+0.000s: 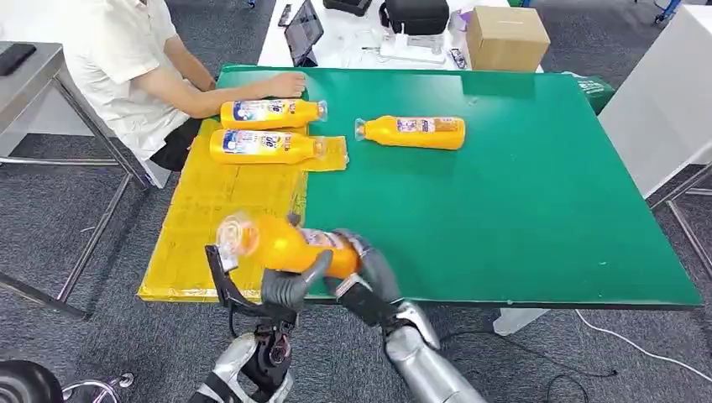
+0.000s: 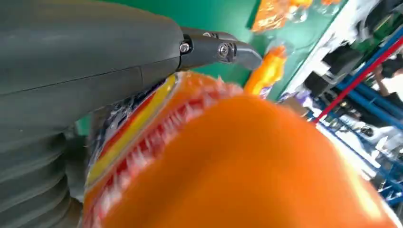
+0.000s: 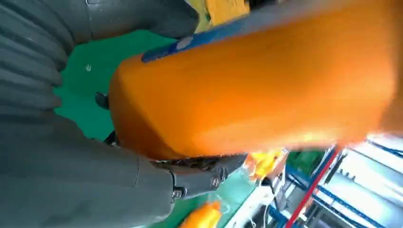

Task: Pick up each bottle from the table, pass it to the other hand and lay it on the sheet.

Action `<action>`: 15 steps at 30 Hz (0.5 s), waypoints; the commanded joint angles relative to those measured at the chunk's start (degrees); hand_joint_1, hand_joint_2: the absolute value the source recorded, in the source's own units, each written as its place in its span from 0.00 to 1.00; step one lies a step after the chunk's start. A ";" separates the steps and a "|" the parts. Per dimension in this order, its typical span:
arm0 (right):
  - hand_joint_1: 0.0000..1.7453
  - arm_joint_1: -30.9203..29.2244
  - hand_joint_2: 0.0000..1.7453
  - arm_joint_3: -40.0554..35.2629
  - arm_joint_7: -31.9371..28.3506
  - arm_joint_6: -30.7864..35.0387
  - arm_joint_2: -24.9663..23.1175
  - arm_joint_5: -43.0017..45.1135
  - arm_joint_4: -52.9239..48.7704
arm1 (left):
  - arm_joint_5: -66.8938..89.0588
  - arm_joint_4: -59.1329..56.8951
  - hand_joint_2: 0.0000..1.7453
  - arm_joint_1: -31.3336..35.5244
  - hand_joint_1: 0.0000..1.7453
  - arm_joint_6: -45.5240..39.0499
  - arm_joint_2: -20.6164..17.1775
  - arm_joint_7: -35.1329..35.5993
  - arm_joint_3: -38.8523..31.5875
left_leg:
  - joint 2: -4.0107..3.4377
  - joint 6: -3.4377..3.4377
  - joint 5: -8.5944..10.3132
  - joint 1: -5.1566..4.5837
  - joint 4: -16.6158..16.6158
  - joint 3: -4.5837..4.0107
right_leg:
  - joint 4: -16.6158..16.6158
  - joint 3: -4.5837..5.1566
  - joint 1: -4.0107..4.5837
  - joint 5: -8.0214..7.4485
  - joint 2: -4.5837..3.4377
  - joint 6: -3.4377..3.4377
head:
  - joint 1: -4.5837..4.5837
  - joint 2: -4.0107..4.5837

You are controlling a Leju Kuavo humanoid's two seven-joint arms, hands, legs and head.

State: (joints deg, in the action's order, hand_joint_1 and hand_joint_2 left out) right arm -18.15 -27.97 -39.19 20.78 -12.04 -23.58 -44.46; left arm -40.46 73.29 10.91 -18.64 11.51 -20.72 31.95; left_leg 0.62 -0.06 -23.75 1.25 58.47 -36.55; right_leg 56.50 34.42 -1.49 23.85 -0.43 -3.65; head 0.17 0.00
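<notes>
Both robot hands clasp one orange bottle above the counter's near edge: the left robot hand curls around its middle, the right robot hand around its base. Two bottles lie on the yellow sheet near the far left corner; another bottle lies on the green.

Held bottle: glossy orange plastic, clear cap, printed film label. Hands: left hand and right hand matt grey, ribbed covers; forearms brushed silver metal. Table: matt green surface. Sheet at 9 o'clock: yellow, slightly glossy. Box at 1 o'clock: brown cardboard.
</notes>
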 commanded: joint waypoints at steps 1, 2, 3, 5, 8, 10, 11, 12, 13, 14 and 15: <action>1.00 -2.64 1.00 -9.51 -0.63 -0.48 -0.52 1.91 7.63 | 1.41 -3.24 1.00 3.79 0.00 -2.76 1.34 -3.29 -0.35 | -0.09 0.11 -0.11 0.02 -0.02 0.29 | -0.08 -0.31 0.07 0.07 0.00 0.17 | 0.00 0.00; 1.00 -2.74 1.00 -9.71 -0.45 -0.70 -0.49 2.00 7.83 | 1.20 -3.01 1.00 3.68 0.00 -2.69 1.44 -3.26 -0.47 | -0.13 0.13 -0.14 0.03 -0.03 0.38 | -0.10 -0.39 0.09 0.08 -0.01 0.21 | 0.00 0.00; 1.00 -2.85 1.00 -9.83 -0.36 -0.90 -0.49 2.10 8.08 | 1.01 -2.77 1.00 3.63 0.00 -2.63 1.46 -3.21 -0.58 | -0.04 0.07 -0.05 0.01 -0.01 0.15 | -0.05 -0.17 0.04 0.05 0.06 0.13 | 0.02 0.00; 1.00 -3.29 1.00 -10.53 -0.12 -2.20 -0.58 2.67 9.06 | 0.35 -1.85 1.00 3.29 0.08 -1.08 1.41 -3.37 -0.53 | 0.02 0.10 -0.11 0.03 -0.01 0.31 | -0.06 -0.36 0.07 0.12 0.14 0.22 | 0.02 0.00; 1.00 -3.52 1.00 -11.29 -0.31 -2.95 -0.66 3.07 9.80 | 0.81 -1.19 1.00 2.98 1.00 -0.33 1.43 -4.25 -0.76 | -0.04 0.05 -0.06 -0.01 -0.02 0.16 | -0.04 -0.17 0.03 0.06 0.05 0.16 | 0.00 0.00; 0.98 -3.37 1.00 -11.90 -0.09 -4.80 -0.38 3.91 9.91 | 0.82 -0.37 1.00 2.55 1.00 1.15 1.49 -5.58 -1.75 | -0.01 0.07 -0.11 0.02 -0.03 0.28 | -0.05 -0.31 0.08 0.11 0.11 0.23 | 0.00 0.00; 0.96 -3.29 1.00 -12.05 -0.10 -5.09 -0.30 3.96 9.93 | 0.82 -0.04 1.00 2.42 1.00 1.44 1.42 -5.75 -1.93 | 0.01 0.05 -0.07 0.01 -0.02 0.17 | -0.04 -0.19 0.06 0.08 0.10 0.16 | 0.00 0.00; 0.87 -3.17 1.00 -12.11 -0.18 -5.05 -0.18 4.02 9.85 | 0.83 0.30 1.00 2.35 1.00 1.46 1.35 -5.75 -2.20 | 0.02 0.07 -0.12 0.03 -0.02 0.28 | -0.06 -0.30 0.09 0.13 0.13 0.22 | 0.00 0.00; 0.27 -3.20 1.00 -12.45 -0.18 -5.65 -0.05 4.04 9.94 | 0.90 0.86 1.00 2.13 1.00 2.21 1.26 -5.88 -2.34 | 0.02 0.05 -0.06 0.01 -0.01 0.13 | -0.05 -0.14 0.05 0.07 0.10 0.13 | 0.00 0.00; 0.12 -3.18 1.00 -12.77 0.05 -7.76 0.21 4.68 10.05 | 1.19 1.03 1.00 2.12 1.00 2.86 1.17 -5.99 -2.83 | 0.01 0.07 -0.10 0.03 -0.01 0.21 | -0.06 -0.23 0.08 0.10 0.11 0.17 | 0.00 0.00; 0.00 -3.10 1.00 -12.75 0.05 -7.83 0.27 4.74 10.06 | 1.22 1.04 1.00 2.19 1.00 2.90 1.06 -5.97 -2.95 | 0.00 0.09 -0.15 0.03 -0.01 0.32 | -0.06 -0.33 0.09 0.15 0.13 0.21 | -0.02 0.00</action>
State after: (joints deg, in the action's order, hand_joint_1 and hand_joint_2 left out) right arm -21.45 -34.91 -39.21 18.25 -12.55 -19.36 -39.52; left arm -39.54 73.13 10.14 -18.97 12.06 -26.32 29.90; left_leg 0.54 -0.06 -23.75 1.23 58.47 -36.58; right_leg 56.49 34.52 -1.51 23.84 -0.48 -3.65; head 0.15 0.00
